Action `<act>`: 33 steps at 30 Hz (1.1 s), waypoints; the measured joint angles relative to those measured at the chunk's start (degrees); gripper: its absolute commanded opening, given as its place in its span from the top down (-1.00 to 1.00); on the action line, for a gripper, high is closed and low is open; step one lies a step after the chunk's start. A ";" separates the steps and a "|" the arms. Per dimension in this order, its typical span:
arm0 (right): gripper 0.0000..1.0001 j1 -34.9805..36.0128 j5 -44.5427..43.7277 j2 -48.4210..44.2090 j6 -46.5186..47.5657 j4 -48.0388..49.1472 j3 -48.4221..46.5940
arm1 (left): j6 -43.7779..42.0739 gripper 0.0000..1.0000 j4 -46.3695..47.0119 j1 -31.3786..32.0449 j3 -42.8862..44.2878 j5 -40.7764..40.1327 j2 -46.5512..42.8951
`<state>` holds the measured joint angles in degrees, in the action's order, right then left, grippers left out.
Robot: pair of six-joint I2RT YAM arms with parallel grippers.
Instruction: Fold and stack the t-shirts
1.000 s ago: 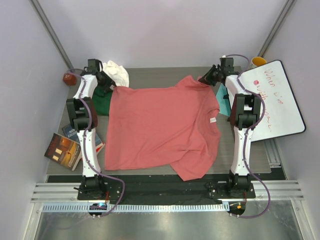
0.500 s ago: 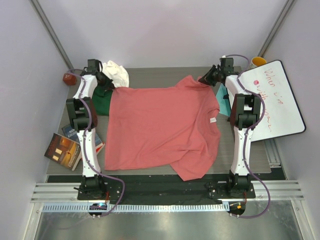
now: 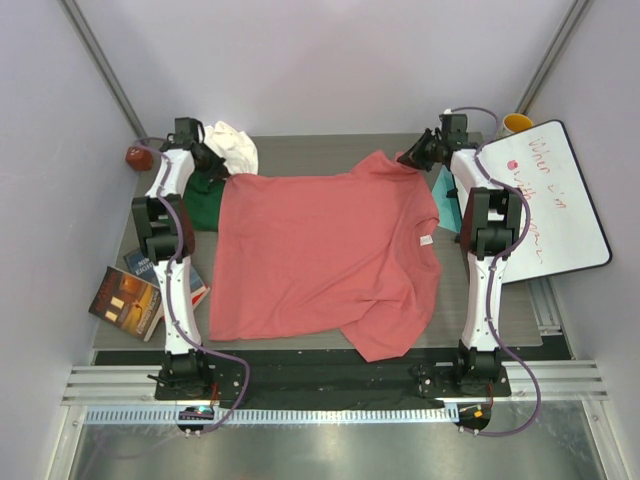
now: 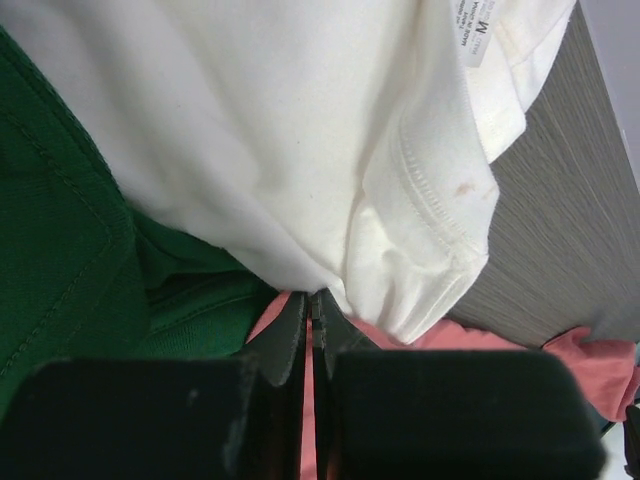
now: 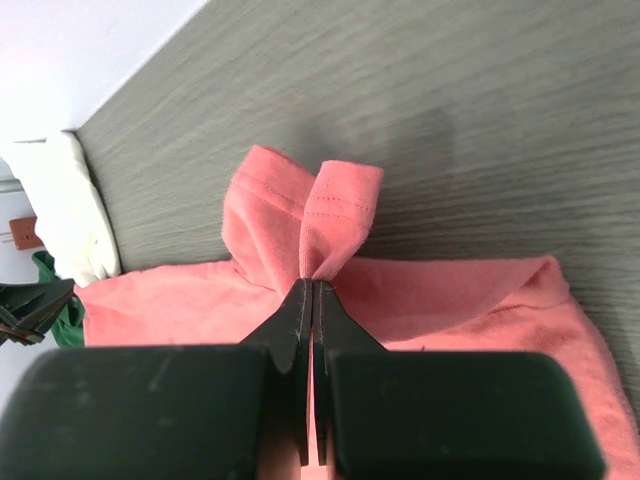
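Note:
The salmon-pink t-shirt (image 3: 320, 250) lies spread over the table, its white neck label at the right edge. My left gripper (image 3: 222, 176) is shut on its far-left corner; in the left wrist view the jaws (image 4: 312, 305) pinch pink cloth (image 4: 520, 350) under the cream-white t-shirt (image 4: 300, 120) and beside the dark green t-shirt (image 4: 60, 240). My right gripper (image 3: 410, 160) is shut on the far-right sleeve, which bunches above the jaws in the right wrist view (image 5: 315, 225). The cream-white shirt (image 3: 232, 145) and green shirt (image 3: 203, 203) sit crumpled at the far left.
Glossy books (image 3: 128, 295) lie on the table's near-left corner. A whiteboard (image 3: 555, 195) leans at the right, with a yellow cup (image 3: 517, 122) behind it. A teal object (image 3: 446, 198) lies by the right arm. A dark red object (image 3: 137, 156) sits far left.

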<state>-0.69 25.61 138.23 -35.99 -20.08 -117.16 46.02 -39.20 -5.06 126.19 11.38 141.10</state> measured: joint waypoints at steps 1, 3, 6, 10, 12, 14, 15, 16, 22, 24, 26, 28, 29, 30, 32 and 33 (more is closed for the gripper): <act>0.98 0.00 -0.02 0.00 0.15 -0.28 -0.57 | 0.00 1.00 0.00 0.00 0.00 0.02 -0.17; 0.98 0.00 -0.04 0.00 0.63 -0.76 -1.79 | 0.00 1.00 -0.02 0.00 0.00 0.00 -0.63; 0.98 0.00 0.00 -0.04 1.51 -0.74 -3.04 | -0.02 1.00 0.00 0.00 0.00 0.02 -1.49; 0.98 0.00 0.02 -0.55 2.32 -1.31 -3.10 | -0.07 1.00 0.04 0.00 -0.76 0.00 -2.95; 0.98 0.00 0.04 -0.98 2.78 -1.60 -3.06 | -0.15 1.00 0.02 0.00 -1.09 0.00 -3.56; 0.98 0.00 0.02 -1.70 3.28 -1.95 -3.04 | -0.22 1.00 0.02 0.00 -1.42 0.00 -4.15; 0.98 0.00 0.02 -2.05 3.65 -2.21 -3.04 | -0.22 1.00 0.04 0.00 -1.62 -0.02 -4.50; 0.98 -0.02 0.00 -2.62 4.11 -2.32 -2.93 | -0.24 1.00 0.02 0.00 -1.81 -0.02 -4.81; 0.98 -0.50 0.02 -6.60 6.14 -2.78 -1.03 | -0.46 1.00 0.07 0.00 -2.97 -0.02 -6.88; 0.98 -0.66 0.02 -8.17 6.84 -2.97 0.39 | -0.46 1.00 0.15 0.00 -3.30 -0.02 -7.61; 0.98 -0.83 0.02 -9.35 7.48 -3.32 1.77 | -0.48 1.00 0.15 0.00 -3.80 0.00 -8.57; 0.98 -0.94 0.02 -10.23 7.96 -3.67 3.10 | -0.68 1.00 0.26 -0.02 -4.59 0.04 -9.86; 0.98 -0.94 0.02 -10.51 8.20 -3.76 3.65 | -0.90 1.00 0.26 -0.02 -4.96 0.09 -10.38; 0.98 -0.94 0.00 -10.97 8.52 -3.80 4.55 | -1.09 1.00 0.42 0.00 -5.51 0.17 -11.02; 0.98 -0.94 0.00 -11.65 8.98 -4.37 6.01 | -1.49 1.00 0.55 0.00 -6.78 0.24 -12.28; 0.98 -0.94 0.00 -12.00 9.16 -4.55 6.67 | -1.62 1.00 0.70 0.00 -7.56 0.28 -12.94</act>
<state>-1.63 25.61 126.23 -26.83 -24.62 -110.50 44.40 -38.50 -5.06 118.63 11.66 128.16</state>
